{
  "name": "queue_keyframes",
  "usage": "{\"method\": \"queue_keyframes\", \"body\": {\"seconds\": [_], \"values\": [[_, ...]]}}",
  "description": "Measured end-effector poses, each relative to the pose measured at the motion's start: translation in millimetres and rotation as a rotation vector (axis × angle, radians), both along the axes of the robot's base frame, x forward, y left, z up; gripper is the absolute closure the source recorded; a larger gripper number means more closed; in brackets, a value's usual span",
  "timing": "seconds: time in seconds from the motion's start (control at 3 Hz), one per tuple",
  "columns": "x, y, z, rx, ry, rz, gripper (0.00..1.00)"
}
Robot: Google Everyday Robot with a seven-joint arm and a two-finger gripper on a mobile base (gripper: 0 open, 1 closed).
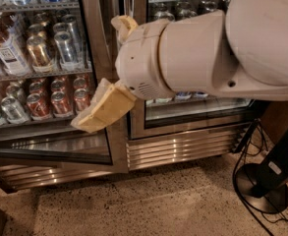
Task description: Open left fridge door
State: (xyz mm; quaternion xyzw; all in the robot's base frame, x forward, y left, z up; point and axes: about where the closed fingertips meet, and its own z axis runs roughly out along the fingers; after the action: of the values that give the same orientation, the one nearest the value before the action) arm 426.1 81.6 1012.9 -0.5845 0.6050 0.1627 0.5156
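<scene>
I am watching the gripper (101, 73) hanging in the upper middle of the frame, right in front of the seam where the two doors meet. Its two tan fingers (102, 110) are spreading wide, one up high and one down low, and gripping nothing. The left fridge door (95, 38) is filling the left half of the frame, and its steel right-hand stile is running behind that spread. I cannot tell whether either finger is touching it. Its bottom rail seems to be sitting a little proud of the fridge (183, 149) grille, so I am judging the door cracked open at most.

To do this step well, I am planning to hook the lower finger behind the stile's inner edge rather than pressing on the glass. From there I am meaning to pull out and leftward along the hinge's arc. I am also minding the bulky wrist near the right door (197, 113) and the black stand (267, 187) at lower right.
</scene>
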Motion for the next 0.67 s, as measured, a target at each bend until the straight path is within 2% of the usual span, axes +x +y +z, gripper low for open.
{"method": "queue_keyframes", "body": {"seconds": [0.33,0.67], "values": [[-2.5,-0.6,3.6,-0.004,-0.03,-0.06,0.0],[-5.3,3.5,11.6,-0.01,-0.056,-0.062,0.0]]}}
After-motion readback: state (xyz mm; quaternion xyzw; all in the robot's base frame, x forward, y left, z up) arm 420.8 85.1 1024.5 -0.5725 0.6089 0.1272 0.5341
